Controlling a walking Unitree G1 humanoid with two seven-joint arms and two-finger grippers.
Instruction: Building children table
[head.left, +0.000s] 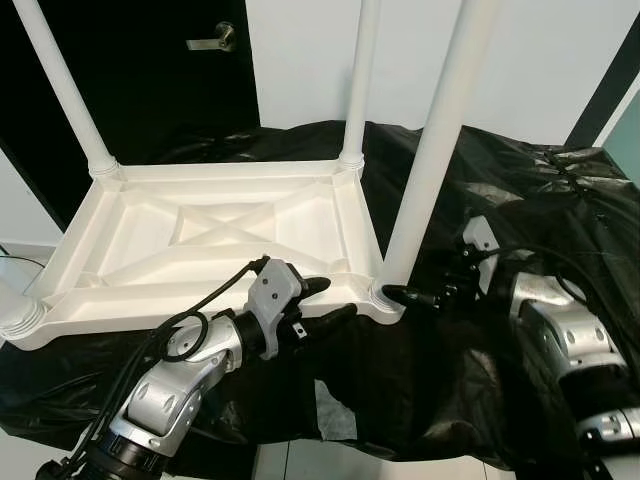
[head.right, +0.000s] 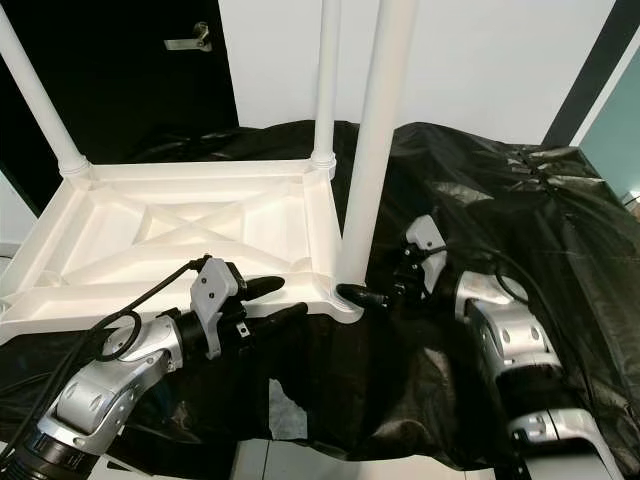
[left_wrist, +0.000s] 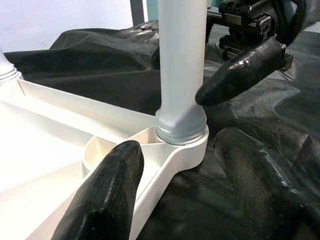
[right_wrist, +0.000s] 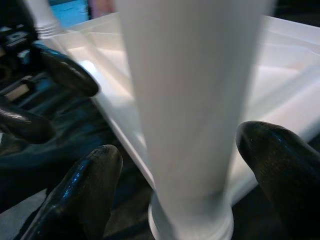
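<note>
With the upturned white plastic table top lying on black sheeting, the right gripper, fingers wide around the near-right white leg, seems mid-seating; tightening likely follows while the left gripper, fingers apart, steadies the frame.

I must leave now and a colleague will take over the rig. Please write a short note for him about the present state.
Left end effector: open, fingers straddling the near edge of the top, beside the near right leg.
Right end effector: open, one finger on each side of that leg, low by its socket; a fingertip is at its base.
Things: the white top lies upside down on a black sheet.
Done: three legs stand upright in corner sockets. The near left corner has a leg in its socket too.
Left: check that the near right leg is tight, then turn the table over.
</note>
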